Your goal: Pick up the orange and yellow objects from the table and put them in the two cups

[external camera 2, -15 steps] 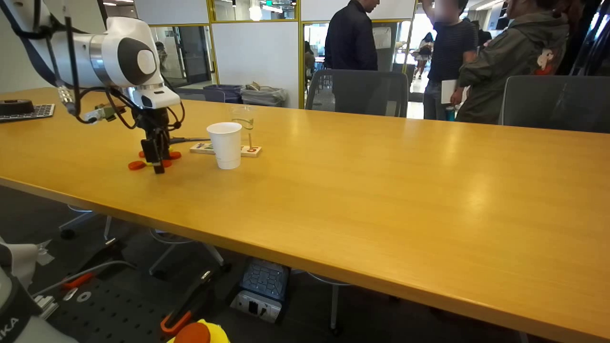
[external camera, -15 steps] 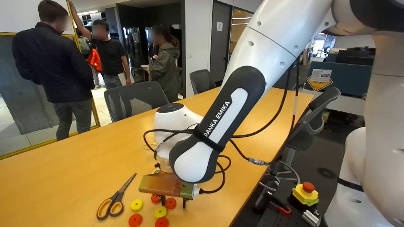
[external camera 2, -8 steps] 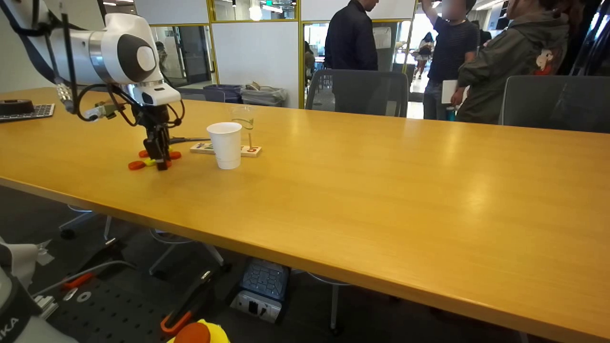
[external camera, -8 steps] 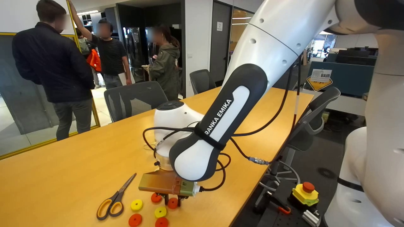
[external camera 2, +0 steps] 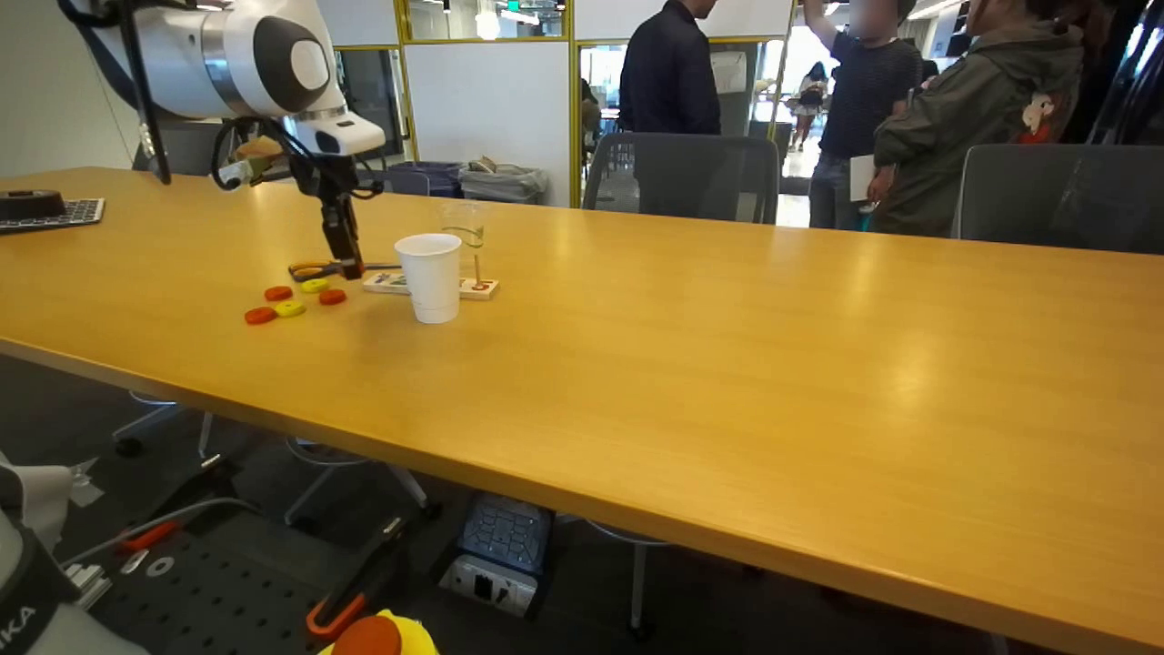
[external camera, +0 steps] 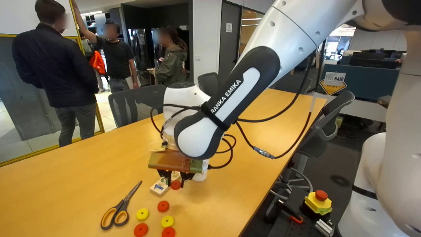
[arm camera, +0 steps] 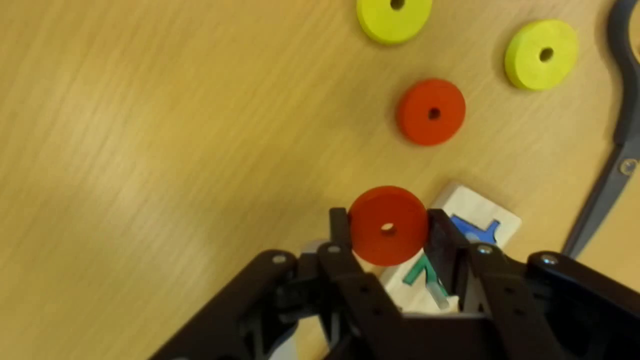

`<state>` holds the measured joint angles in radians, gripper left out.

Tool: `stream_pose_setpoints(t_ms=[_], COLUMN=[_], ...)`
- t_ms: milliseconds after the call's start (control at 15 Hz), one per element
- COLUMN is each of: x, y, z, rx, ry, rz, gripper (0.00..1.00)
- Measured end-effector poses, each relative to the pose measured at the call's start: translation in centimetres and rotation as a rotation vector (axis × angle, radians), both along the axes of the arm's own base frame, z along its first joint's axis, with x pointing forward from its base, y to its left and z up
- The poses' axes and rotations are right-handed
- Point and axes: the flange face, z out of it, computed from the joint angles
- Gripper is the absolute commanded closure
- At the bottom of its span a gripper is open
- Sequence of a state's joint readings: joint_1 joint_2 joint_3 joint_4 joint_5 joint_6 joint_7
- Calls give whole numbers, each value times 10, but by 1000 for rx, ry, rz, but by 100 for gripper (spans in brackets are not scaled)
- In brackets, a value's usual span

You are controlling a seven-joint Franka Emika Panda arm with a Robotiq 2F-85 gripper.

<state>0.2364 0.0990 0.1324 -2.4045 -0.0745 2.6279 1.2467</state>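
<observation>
My gripper is shut on a red-orange disc, gripping it by its rim between both fingers, as the wrist view shows. It hangs above the table, over the end of the pale board and near the white cup. In an exterior view the arm partly hides that cup. The clear cup is behind the white one; whether it touches the board is hard to tell. Loose on the table lie a yellow disc, another yellow disc and three red-orange discs, among them one red-orange disc closest to the board.
The pale board with coloured shapes and an upright peg lies under the gripper. Closed scissors lie beside the discs. The table's edge runs along the robot's side, and the red button sits beyond it.
The fingers have come together on the red-orange disc. The gripper has then lifted it off the table and carried it toward the board and white cup. Other discs stay put.
</observation>
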Motion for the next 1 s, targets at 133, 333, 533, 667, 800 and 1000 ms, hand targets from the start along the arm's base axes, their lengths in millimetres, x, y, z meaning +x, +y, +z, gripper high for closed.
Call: stream_pose_setpoints(t_ms=[133, 333, 533, 667, 800, 1000], x=[13, 27, 33, 36, 36, 36], y=[-16, -42, -65, -79, -91, -105], z=[26, 59, 76, 82, 85, 83], rx=[-5, -32, -58, -74, -87, -98], ry=[-33, -51, -36, -21, -5, 27], rz=[19, 39, 64, 78, 87, 99], gripper=[80, 80, 80, 80, 80, 80])
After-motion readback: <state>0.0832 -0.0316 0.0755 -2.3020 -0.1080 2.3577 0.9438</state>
